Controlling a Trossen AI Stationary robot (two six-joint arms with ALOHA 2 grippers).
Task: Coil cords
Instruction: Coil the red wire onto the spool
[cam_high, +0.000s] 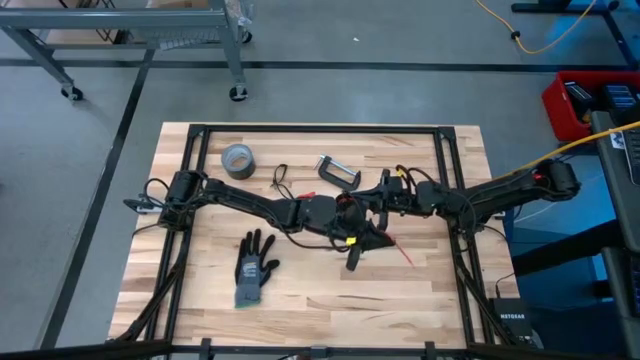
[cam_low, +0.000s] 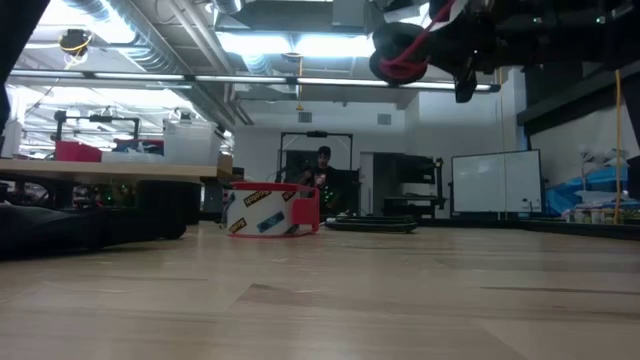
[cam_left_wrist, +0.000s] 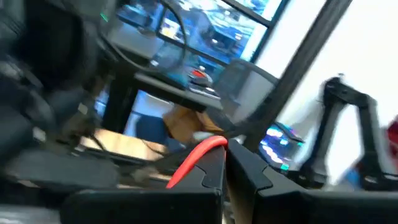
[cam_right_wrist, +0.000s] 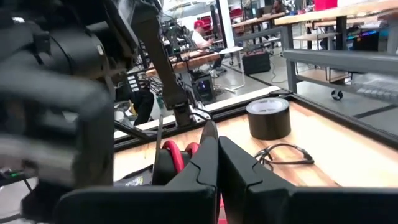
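Fingers of the left gripper (cam_left_wrist: 227, 163) are pinched shut on the thin red bendy cord (cam_left_wrist: 196, 158), and both grippers hold it up over the middle of the wooden tabletop (cam_high: 320, 300). Fingers of the right gripper (cam_right_wrist: 216, 155) are closed together beside the red loops; what they hold, I cannot tell. I think the cord is light, soft and floppy, so grab it near the clip ends. A thin black looped cord (cam_high: 279, 178) lies farther away, well apart. I count two cords, one grey tape roll (cam_high: 237, 158), one dark glove (cam_high: 254, 266).
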